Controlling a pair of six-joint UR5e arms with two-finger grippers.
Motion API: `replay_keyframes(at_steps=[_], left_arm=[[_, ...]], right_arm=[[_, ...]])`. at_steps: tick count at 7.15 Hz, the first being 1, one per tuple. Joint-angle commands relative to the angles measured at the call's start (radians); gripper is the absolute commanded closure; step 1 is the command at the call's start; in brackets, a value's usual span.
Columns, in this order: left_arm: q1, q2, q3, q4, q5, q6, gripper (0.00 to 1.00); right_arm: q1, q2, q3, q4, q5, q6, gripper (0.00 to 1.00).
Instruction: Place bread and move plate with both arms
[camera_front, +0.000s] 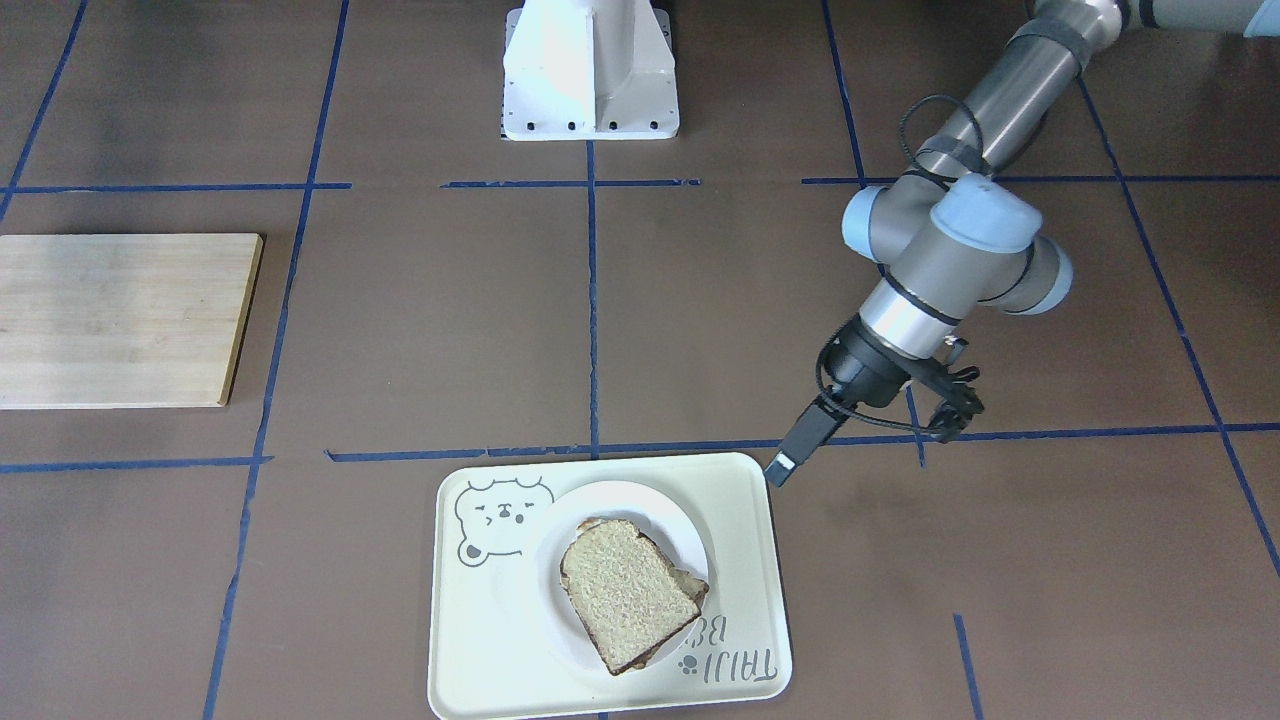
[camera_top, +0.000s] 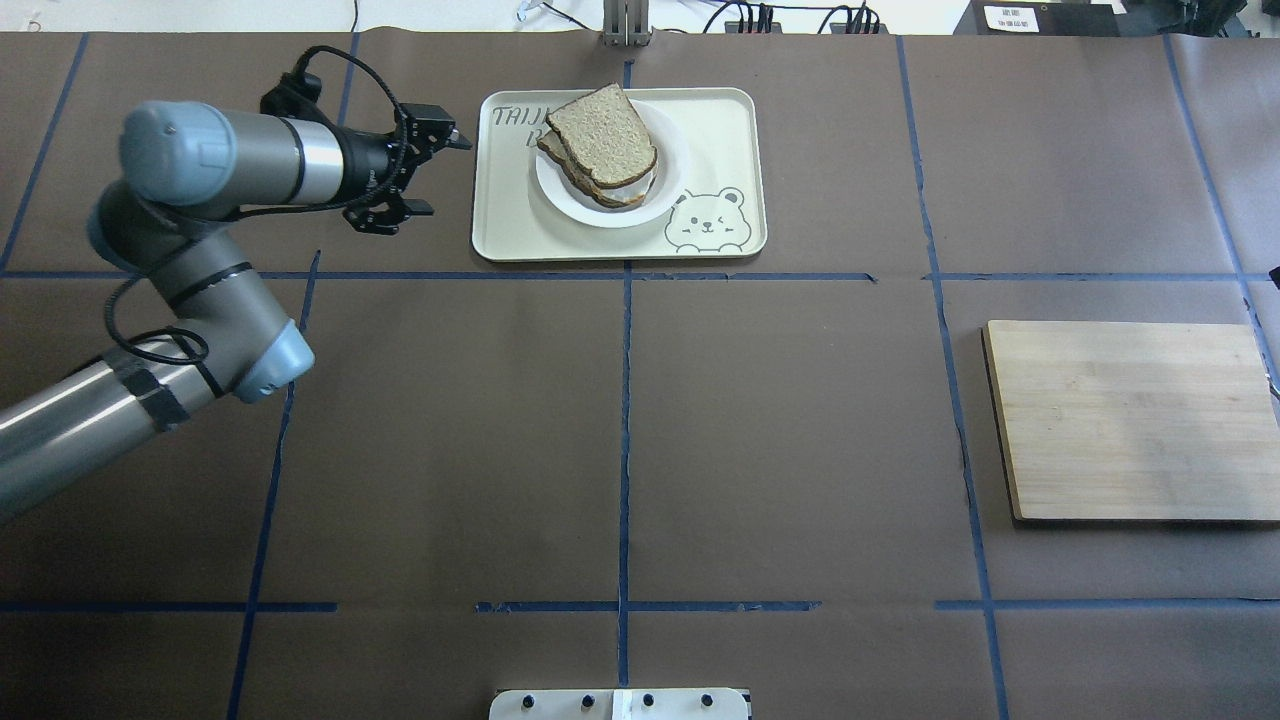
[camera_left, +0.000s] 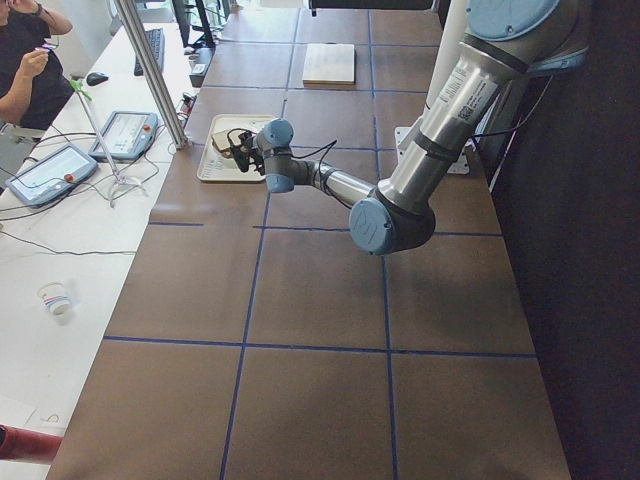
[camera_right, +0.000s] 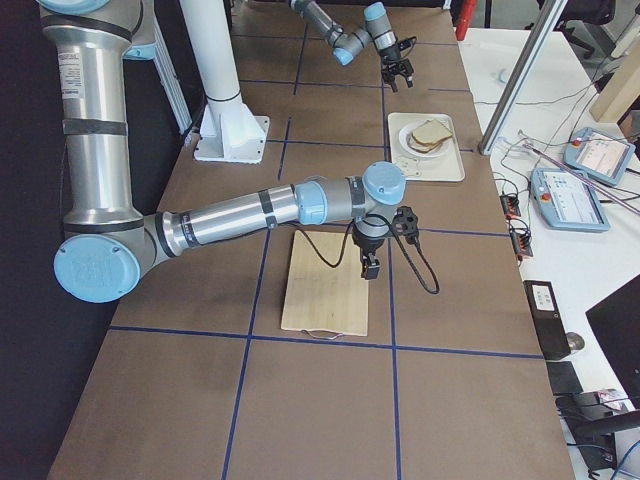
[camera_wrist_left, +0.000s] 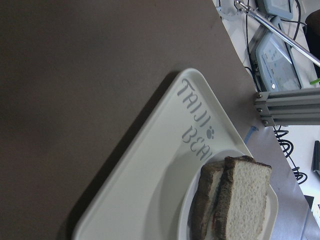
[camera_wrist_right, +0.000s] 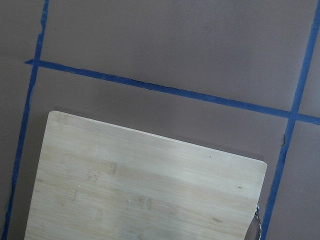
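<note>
The bread (camera_top: 603, 135) is a plain slice lying on top of a second slice on the white plate (camera_top: 668, 195). The plate sits on the cream bear tray (camera_top: 510, 200) at the far middle of the table. The front-facing view shows the bread (camera_front: 628, 590), plate (camera_front: 620, 500) and tray (camera_front: 745, 500); the left wrist view shows both slices (camera_wrist_left: 245, 200) edge-on. My left gripper (camera_top: 432, 172) is open and empty, just off the tray's left edge, and also shows in the front-facing view (camera_front: 870, 440). My right gripper (camera_right: 370, 266) shows only in the exterior right view, above the wooden board; it is open and empty.
A wooden cutting board (camera_top: 1130, 420) lies at the right side of the table and shows in the right wrist view (camera_wrist_right: 145, 185). The robot's base (camera_front: 590, 70) is at the near middle. Blue tape lines cross the brown table cover. Operator desks stand beyond the far edge.
</note>
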Motion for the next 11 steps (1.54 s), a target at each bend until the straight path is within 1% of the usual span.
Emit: replay_keyframes(at_steps=[1,2,3,5,7,8,10,11], left_arm=[[-0.193,0.141,-0.096,0.062,-0.209,0.258,0.0],[-0.266,0.19,-0.096,0.065,-0.277,0.384,0.0],[-0.315,0.228,-0.098,0.102,-0.288,0.531,0.0],[-0.388,0.24,-0.143,0.314,-0.287,0.814,0.0],[-0.463,0.299,-0.241,0.599,-0.278,1.181,0.0],[-0.487,0.36,-0.268,0.671,-0.279,1.339,0.0],[-0.524,0.478,-0.266,0.744,-0.288,1.614,0.0],[-0.57,0.488,-0.269,0.874,-0.322,1.755,0.0]], right_arm=[[0.002,0.0,0.002,0.0,0.0,0.002,0.0],[0.0,0.001,-0.007,0.0,-0.005,0.002,0.0],[0.002,0.001,-0.016,0.0,-0.005,0.005,0.0],[0.002,0.003,-0.018,-0.002,-0.005,0.006,0.0],[0.002,0.006,-0.025,0.0,-0.007,0.006,0.0],[0.002,0.007,-0.033,0.0,-0.007,0.006,0.0],[0.021,0.009,-0.051,0.0,-0.007,0.0,0.0],[0.037,0.009,-0.062,0.0,-0.005,-0.004,0.0]])
